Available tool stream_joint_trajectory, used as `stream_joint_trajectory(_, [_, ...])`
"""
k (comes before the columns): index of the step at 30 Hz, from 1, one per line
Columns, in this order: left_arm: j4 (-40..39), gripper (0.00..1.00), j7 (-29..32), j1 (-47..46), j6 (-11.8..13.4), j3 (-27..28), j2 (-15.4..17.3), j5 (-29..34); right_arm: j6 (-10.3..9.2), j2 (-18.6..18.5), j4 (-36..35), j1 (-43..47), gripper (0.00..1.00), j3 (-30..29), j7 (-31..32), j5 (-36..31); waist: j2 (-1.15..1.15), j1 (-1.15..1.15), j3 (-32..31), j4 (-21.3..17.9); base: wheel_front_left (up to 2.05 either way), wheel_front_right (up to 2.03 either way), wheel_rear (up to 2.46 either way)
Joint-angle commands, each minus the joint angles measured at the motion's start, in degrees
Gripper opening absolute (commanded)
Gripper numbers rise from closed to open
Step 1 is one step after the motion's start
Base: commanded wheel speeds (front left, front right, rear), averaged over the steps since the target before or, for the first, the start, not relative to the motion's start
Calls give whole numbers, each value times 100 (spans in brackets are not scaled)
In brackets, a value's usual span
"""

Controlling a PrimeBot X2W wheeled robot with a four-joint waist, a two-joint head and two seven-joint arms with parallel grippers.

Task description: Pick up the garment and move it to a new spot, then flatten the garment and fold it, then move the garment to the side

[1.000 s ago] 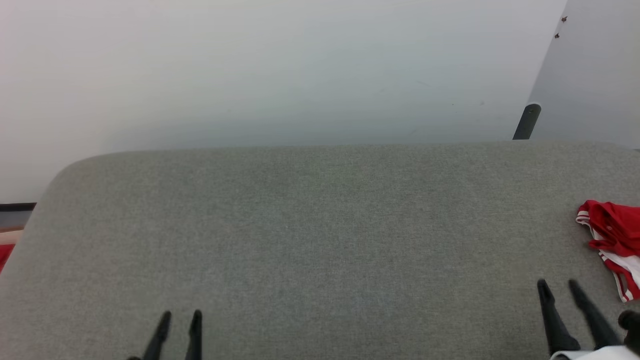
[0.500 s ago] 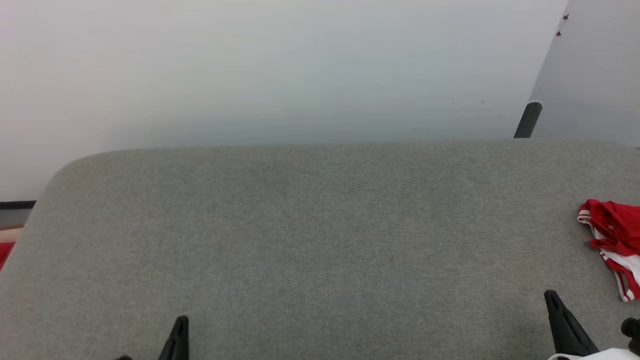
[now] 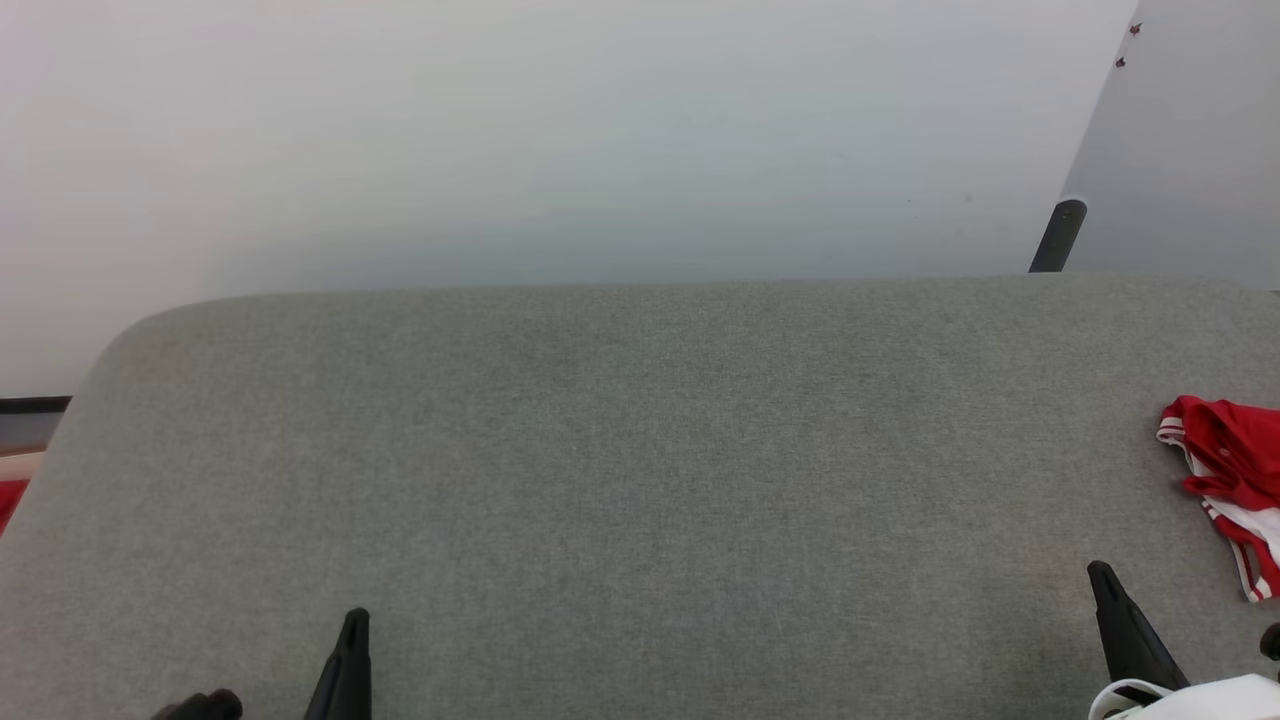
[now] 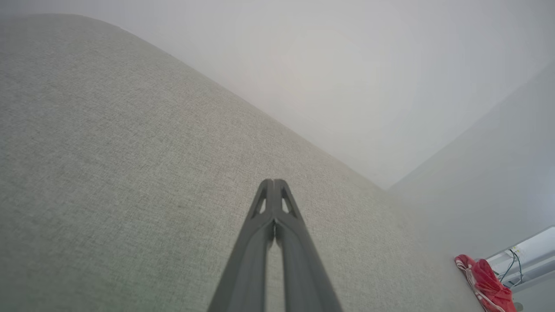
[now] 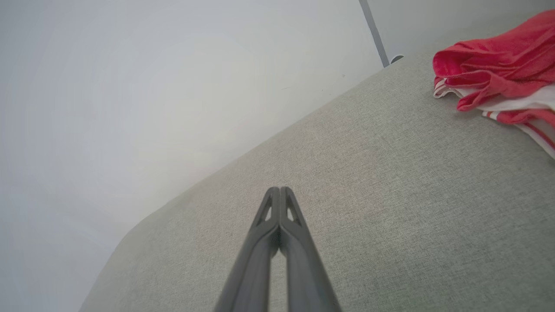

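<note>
Grey woven fabric covers the table (image 3: 640, 450) where I work, and I describe it from its near edge to its far edge.

At the near edge, toward the left end, my left gripper (image 3: 354, 620) is over the cloth. Its two dark fingers are pressed together until the tips meet, and they grasp nothing.

At the near edge, toward the right end, my right gripper (image 3: 1100, 575) is clenched in the same way and is also empty. A piece of its pale forearm (image 3: 1200, 698) shows just beside it.

The garment (image 3: 1228, 455) lies crumpled on the right end of the table. It is somewhat farther in than the right gripper and apart from it. I see red cloth, a white part and red-and-white striped trim; the lettering I cannot make out.

Past the left end of the table, low down, there is a small red patch (image 3: 8, 505), and I cannot tell what it is.

Behind the far edge stands a pale wall (image 3: 600, 150). A dark pole (image 3: 1058, 235) rises behind the far edge near the right end.
</note>
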Motion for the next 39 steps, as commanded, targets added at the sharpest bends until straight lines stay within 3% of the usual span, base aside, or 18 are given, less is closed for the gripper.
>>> stream_joint_trajectory(1, [-50, 0, 34, -155, -6, 30, 19, -154, -1, -2, -44, -163, 0, -34, 11, 135, 0, 0, 2, 1, 0, 0, 0])
stream_joint_trajectory(39, [233, 0, 742, -740, -15, 224, -104, -2689, -3, 168, 471, -645, 0, -144, 231, 2548, 0, 0, 90, 18, 0, 0, 0])
